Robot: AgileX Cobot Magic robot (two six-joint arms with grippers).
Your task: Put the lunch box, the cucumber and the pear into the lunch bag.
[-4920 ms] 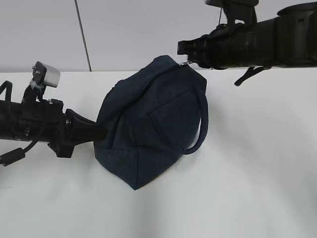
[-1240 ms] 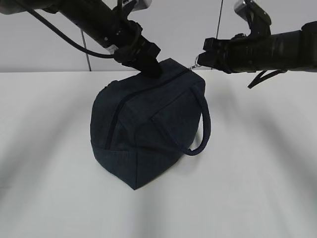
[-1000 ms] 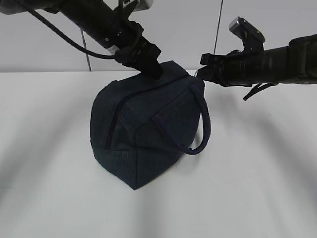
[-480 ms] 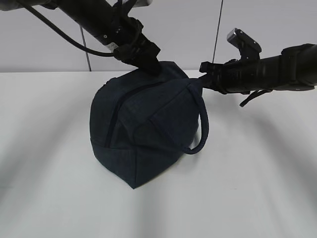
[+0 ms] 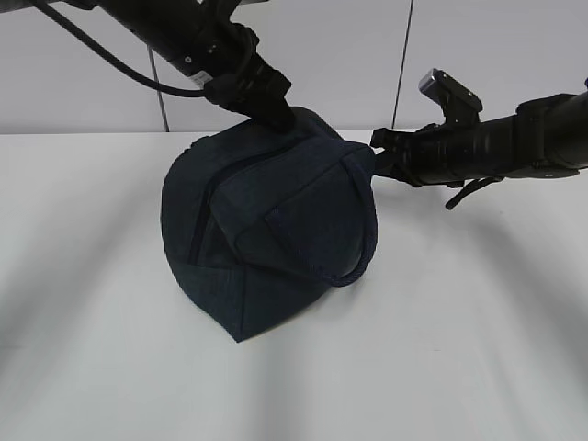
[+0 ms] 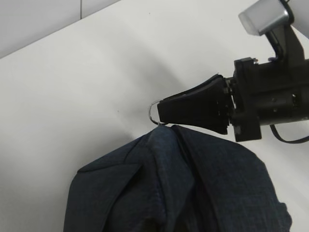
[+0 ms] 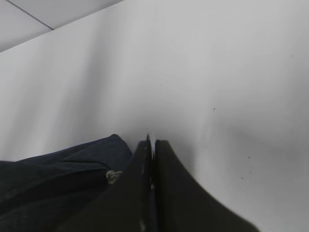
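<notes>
Your right gripper (image 7: 150,145) has its jaws clamped on the ring pull (image 6: 154,112) of the lunch bag (image 5: 266,230); your left gripper (image 5: 276,118) presses the bag's top, jaws' state unclear.

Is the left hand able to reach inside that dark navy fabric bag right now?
Probably not. The dark navy fabric bag looks zipped shut; the left hand sits on its outside top, while the right hand is only pinching the metal ring pull.

Bright, even light w/ soft broad shadows on the desk (image 5: 478,349); right wrist foreground blurry, no glare.
</notes>
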